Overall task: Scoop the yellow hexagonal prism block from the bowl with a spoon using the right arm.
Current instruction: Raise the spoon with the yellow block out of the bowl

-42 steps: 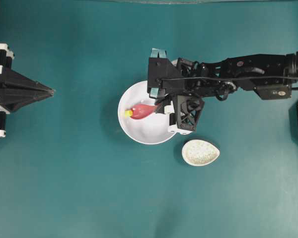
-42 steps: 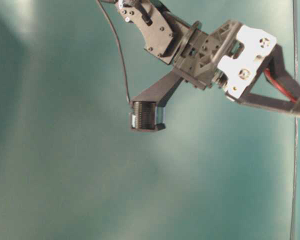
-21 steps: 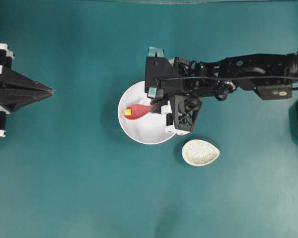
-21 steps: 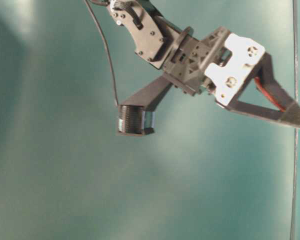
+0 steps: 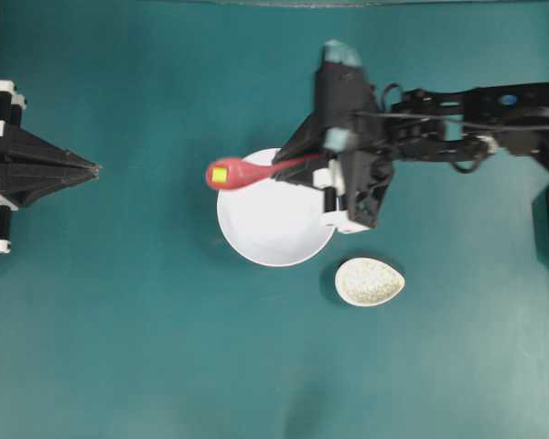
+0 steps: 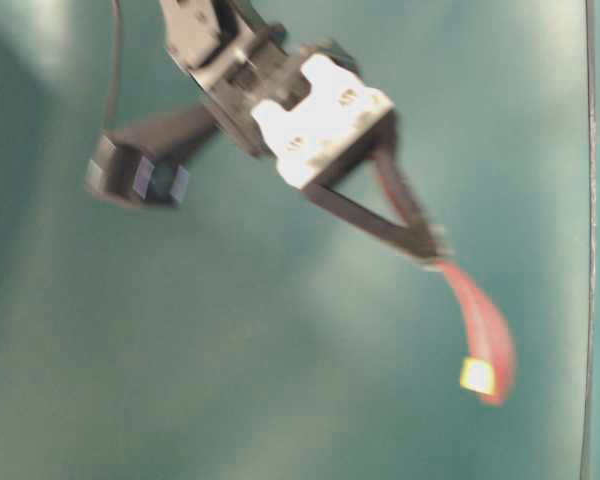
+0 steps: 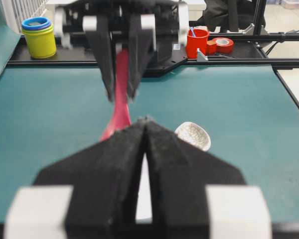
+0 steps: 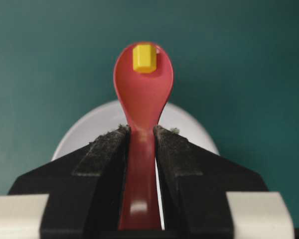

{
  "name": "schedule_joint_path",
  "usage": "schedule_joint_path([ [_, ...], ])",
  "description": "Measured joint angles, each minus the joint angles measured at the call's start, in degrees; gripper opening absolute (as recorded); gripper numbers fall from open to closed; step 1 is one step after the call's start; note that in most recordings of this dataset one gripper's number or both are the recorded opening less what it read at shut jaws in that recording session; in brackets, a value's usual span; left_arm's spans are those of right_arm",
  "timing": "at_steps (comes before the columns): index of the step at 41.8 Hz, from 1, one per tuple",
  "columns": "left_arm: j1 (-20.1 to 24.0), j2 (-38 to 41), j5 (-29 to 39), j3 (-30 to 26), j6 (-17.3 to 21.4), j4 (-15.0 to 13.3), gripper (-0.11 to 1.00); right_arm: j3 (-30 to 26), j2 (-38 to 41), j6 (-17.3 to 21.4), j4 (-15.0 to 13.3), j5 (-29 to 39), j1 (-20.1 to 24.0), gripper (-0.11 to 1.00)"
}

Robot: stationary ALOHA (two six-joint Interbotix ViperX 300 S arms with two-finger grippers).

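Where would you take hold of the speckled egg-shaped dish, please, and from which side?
Grip the speckled dish across its rim near the narrow end, which points right in the overhead view, coming from above. It lies flat and open-side up beside the bowl, untouched, so the rim is the only graspable edge.
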Motion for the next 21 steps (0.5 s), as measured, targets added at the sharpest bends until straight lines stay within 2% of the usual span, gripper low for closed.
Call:
schedule_joint_path([
  [12, 0.0, 0.0, 0.0, 0.0, 0.0, 0.1, 0.0, 8.3, -10.2, 0.5, 0.0, -10.5, 0.0, 0.22],
  [21, 0.0, 0.0, 0.0, 0.0, 0.0, 0.0, 0.0, 11.6, -15.5, 0.6, 0.7, -12.7, 0.0, 0.22],
])
